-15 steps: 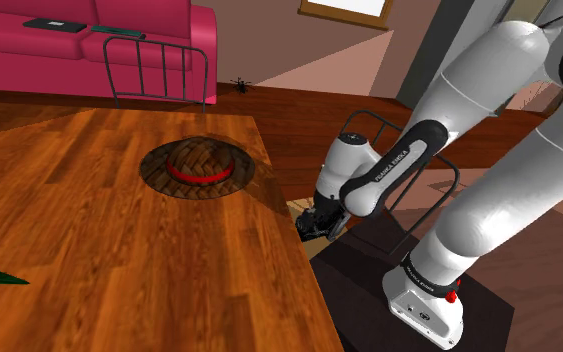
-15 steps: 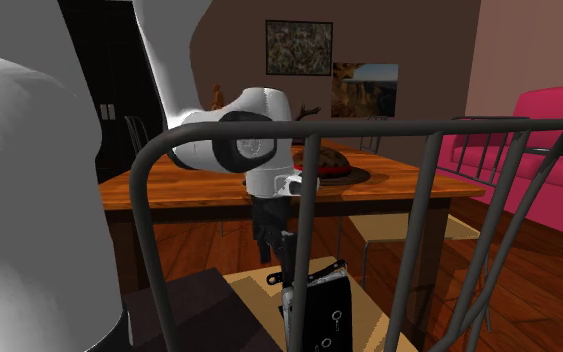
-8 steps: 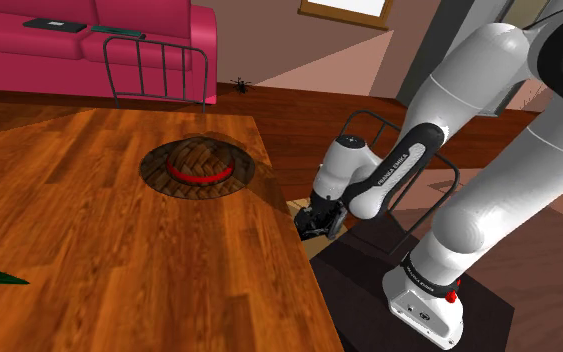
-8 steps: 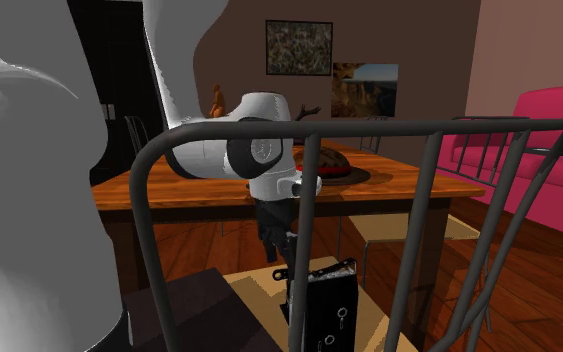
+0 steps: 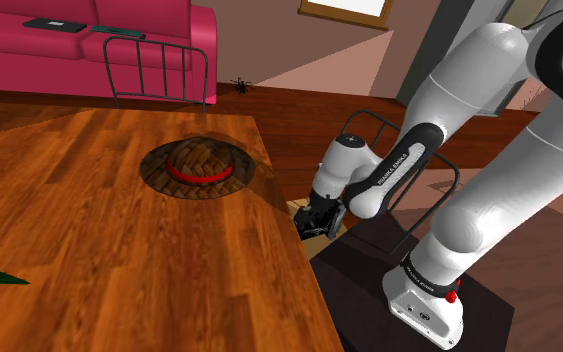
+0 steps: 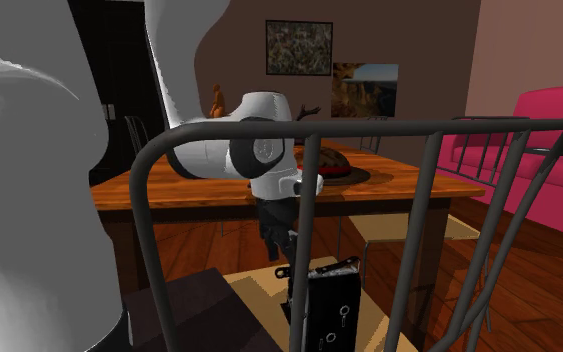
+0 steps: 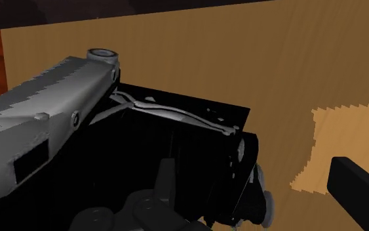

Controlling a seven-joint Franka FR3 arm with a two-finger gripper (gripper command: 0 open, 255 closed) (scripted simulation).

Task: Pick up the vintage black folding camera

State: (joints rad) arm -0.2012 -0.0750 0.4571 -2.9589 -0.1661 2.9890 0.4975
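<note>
The black folding camera (image 7: 176, 138) with its grey metal top bar stands on the tan seat (image 7: 294, 65) of a chair, between the table and my stand. In the second exterior view the camera (image 6: 331, 305) stands upright behind the chair's back bars. My gripper (image 6: 287, 272) is low over it, at the side nearer the table. Its fingers stand apart: one black finger (image 7: 358, 192) hangs clear of the camera's lens side, and the other is lost against the black body. In the shoulder view the gripper (image 5: 319, 218) covers most of the camera.
The chair's dark metal back frame (image 6: 299, 250) rises close around the gripper. A wooden table (image 5: 119, 250) with a red-banded woven hat (image 5: 197, 168) lies at the shoulder view's left. My dark stand (image 5: 369, 260) is beside the chair. A pink sofa (image 5: 79, 40) stands behind.
The gripper has sunk a little lower beside the camera. The camera, upright a second ago, still stands straight in the second exterior view.
</note>
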